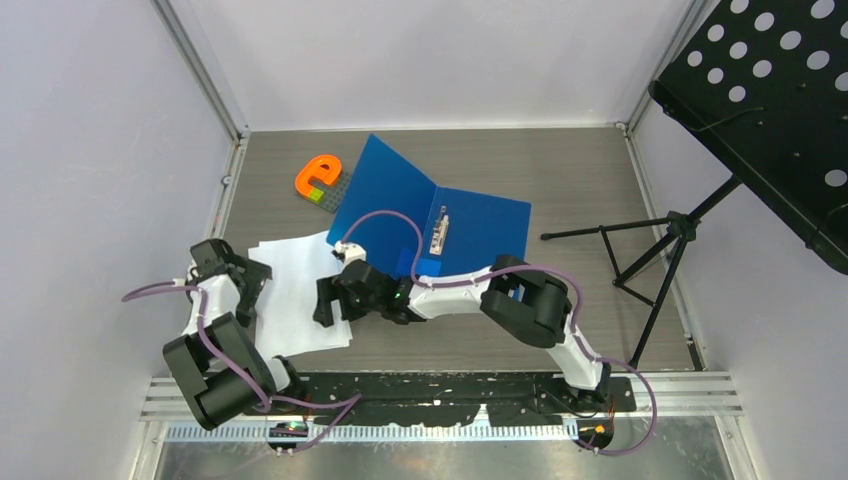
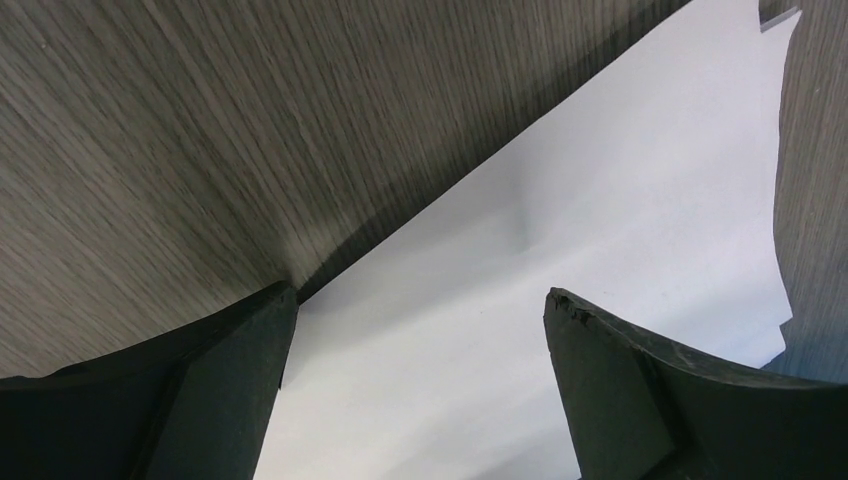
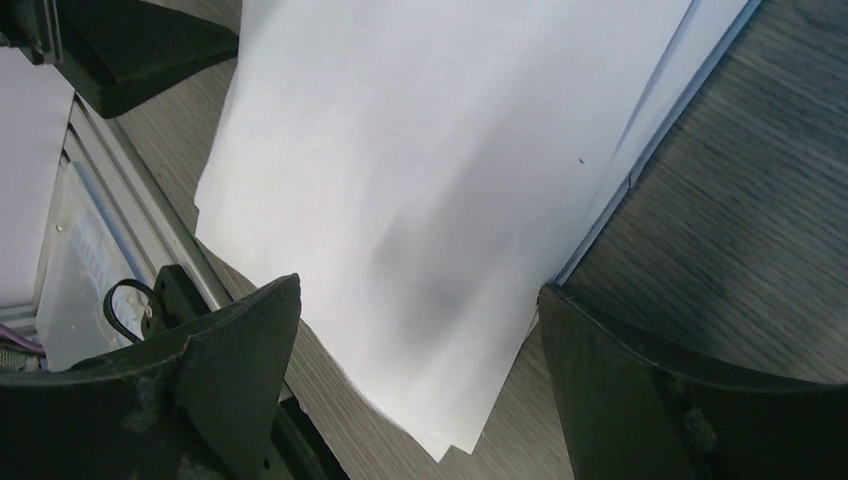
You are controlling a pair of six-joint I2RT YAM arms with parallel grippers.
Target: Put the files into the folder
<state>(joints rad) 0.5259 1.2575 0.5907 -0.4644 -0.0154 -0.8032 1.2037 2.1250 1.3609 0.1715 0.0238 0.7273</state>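
Note:
The blue folder (image 1: pixel 470 225) lies open on the table, its left cover propped up and the metal clip (image 1: pixel 438 232) along its spine. The white files (image 1: pixel 295 295) lie in a loose stack to the left of it, partly under the folder's lower left corner. My left gripper (image 1: pixel 252 282) hovers open over the stack's left edge; in its own view the files (image 2: pixel 600 200) show between the spread fingers (image 2: pixel 230 390). My right gripper (image 1: pixel 327 302) is open over the stack's right side, with the files' (image 3: pixel 430 150) near corner between its fingers (image 3: pixel 230 370). Neither holds anything.
An orange letter-shaped toy (image 1: pixel 320 175) sits on a small block at the back left, beside the folder. A black music stand (image 1: pixel 760 90) on a tripod (image 1: pixel 650 250) rises at the right. A metal rail (image 1: pixel 450 400) runs along the near edge.

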